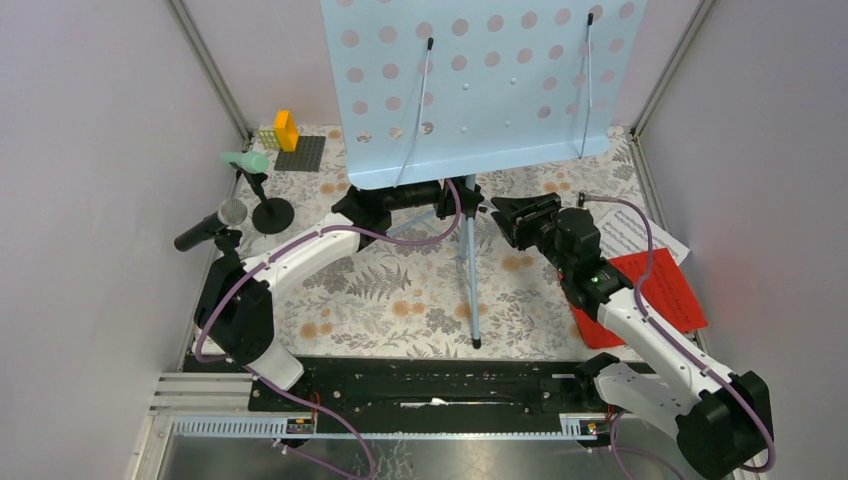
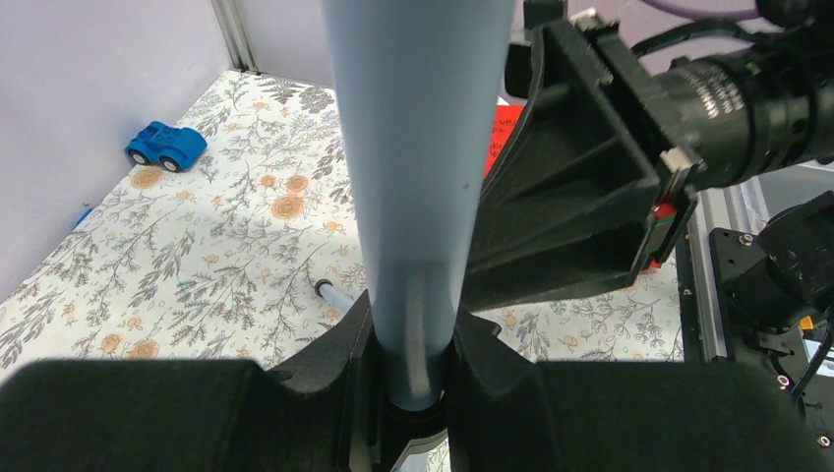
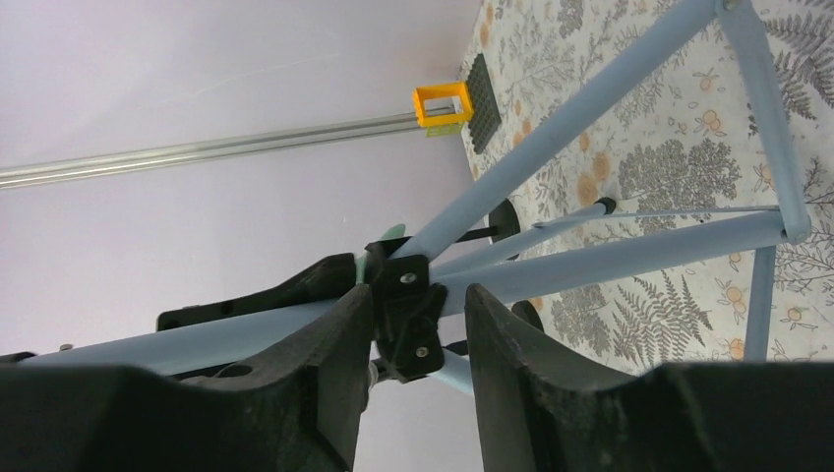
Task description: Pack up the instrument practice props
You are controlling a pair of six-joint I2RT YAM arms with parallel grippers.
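One pale blue sheet-music rack [image 1: 480, 80] is counted, standing at 12 o'clock on the table [image 1: 400, 290]. Its panel is pierced by rows of round holes, and two thin wire arms with black tips are laid against it. It is carried on a pale blue pole [image 2: 418, 197] and tripod legs. One leg [image 1: 472, 290] is run toward 6 o'clock, with its dark foot set on the table.

The pole is gripped by the left tool [image 2: 413, 369], which is closed on it from 9 o'clock. The black hinge piece [image 3: 403, 315] of the legs is straddled by the right tool [image 3: 418, 329], which is open, a gap being seen beside one finger.

Two microphones are counted near 9 o'clock. The mint-green microphone [image 1: 245, 160] is held on one black round-based holder [image 1: 272, 215], and the black microphone [image 1: 205, 232] is seen just beside it.

Two sheets are laid at 3 o'clock, a red sheet [image 1: 675, 295] and a white sheet [image 1: 615, 235], both partly covered by the right arm.

At 11 o'clock one grey plate [image 1: 300, 153] is seen with one orange brick [image 1: 286, 130] and one yellow brick [image 1: 268, 137]. One blue toy car [image 2: 165, 145] is seen in the left wrist view.
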